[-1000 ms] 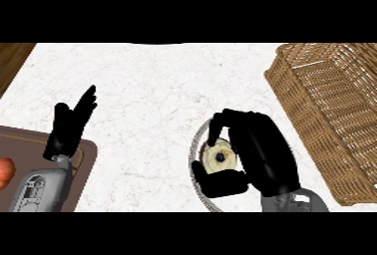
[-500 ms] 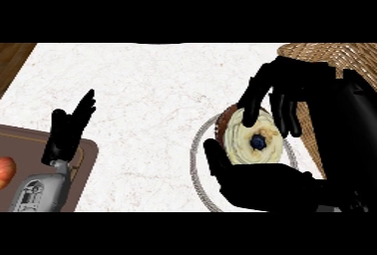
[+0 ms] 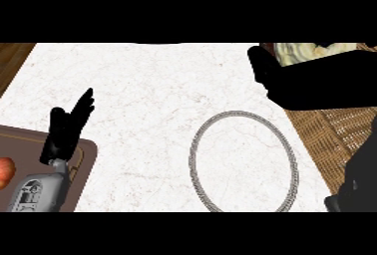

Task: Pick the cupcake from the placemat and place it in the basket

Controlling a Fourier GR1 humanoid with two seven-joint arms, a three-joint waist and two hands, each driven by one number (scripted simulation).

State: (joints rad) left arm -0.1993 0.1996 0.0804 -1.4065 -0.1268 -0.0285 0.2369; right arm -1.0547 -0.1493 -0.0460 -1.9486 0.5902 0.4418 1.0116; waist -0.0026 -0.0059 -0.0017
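The cupcake [image 3: 303,52], cream-coloured, shows at the upper right edge, mostly hidden by my right hand [image 3: 316,84], which is curled round it. That hand is raised close to the view and hangs over the near edge of the wicker basket [image 3: 335,132] at the right. The round placemat [image 3: 196,159], white with a grey braided rim, lies bare on the counter left of the basket. My left hand [image 3: 70,124] rests open at the left, fingers pointing up.
A brown tray [image 3: 15,142] sits at the lower left under my left forearm, with an orange-red object [image 3: 4,172] at the view's edge. White marbled counter [image 3: 162,89] spreads between the tray and the placemat.
My right hand has lifted the cupcake off the placemat and carried it up and to the right, over the basket. The placemat now lies bare. The left hand has not moved.
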